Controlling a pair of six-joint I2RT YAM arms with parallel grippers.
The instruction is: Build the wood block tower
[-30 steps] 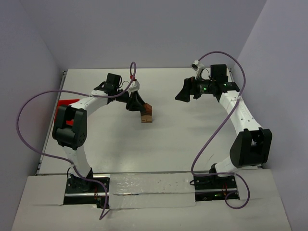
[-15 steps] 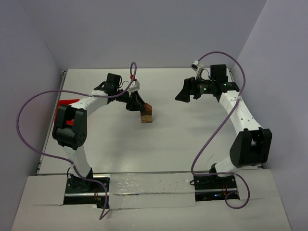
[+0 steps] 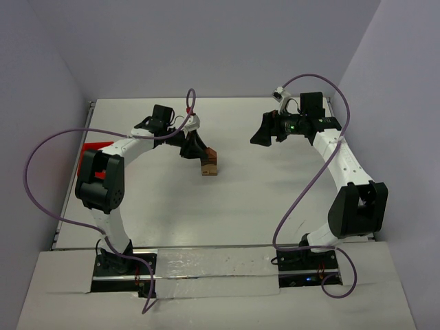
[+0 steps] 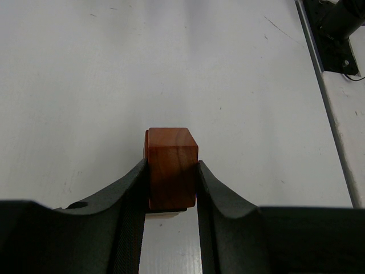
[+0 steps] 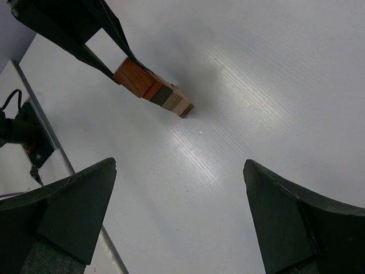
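The wood block tower (image 3: 210, 165) stands left of the table's middle: a light tan block at the bottom, a dark brown block (image 5: 163, 95) above it, a reddish-brown block (image 4: 171, 162) on top. My left gripper (image 4: 172, 171) is shut on the reddish-brown block, one finger on each side, and the block sits against the dark one beneath. In the top view the left gripper (image 3: 196, 148) reaches the tower from the left. My right gripper (image 5: 179, 165) hangs wide open with nothing between its fingers, off to the tower's right (image 3: 261, 134).
A red plastic bin (image 3: 91, 147) lies at the left edge, partly hidden behind the left arm. A metal rail (image 4: 333, 114) runs along the table's edge. Purple cables loop over both arms.
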